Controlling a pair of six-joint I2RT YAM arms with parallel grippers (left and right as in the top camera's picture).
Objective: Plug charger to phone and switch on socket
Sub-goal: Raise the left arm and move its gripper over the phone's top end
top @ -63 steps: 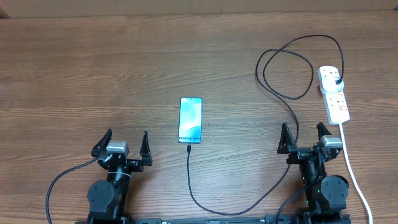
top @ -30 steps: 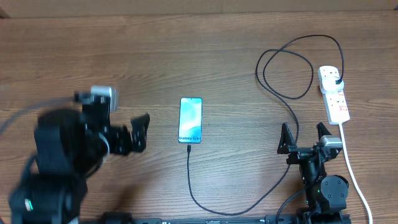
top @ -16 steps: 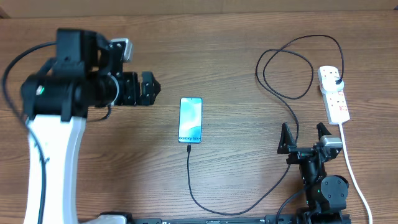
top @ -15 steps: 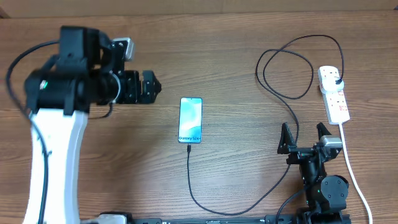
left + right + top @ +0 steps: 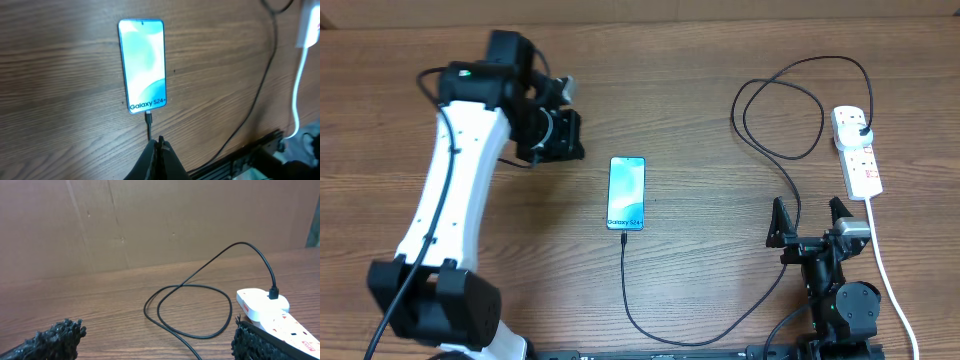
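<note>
Left tool (image 5: 159,143) is hovering clenched, empty, upper left of the mid-frame phone (image 5: 627,192); right tool (image 5: 810,216) is idling released. Tip of the charger (image 5: 623,262) is lying at the phone's bottom edge; a clenched nudge risks skewing it.

The phone (image 5: 627,193), screen lit blue-teal, lies flat and face up on the counter (image 5: 720,60), the thin black charger (image 5: 623,265) meeting its near edge with its connector tip and looping right to its plug seated in the white socket (image 5: 857,152).
</note>
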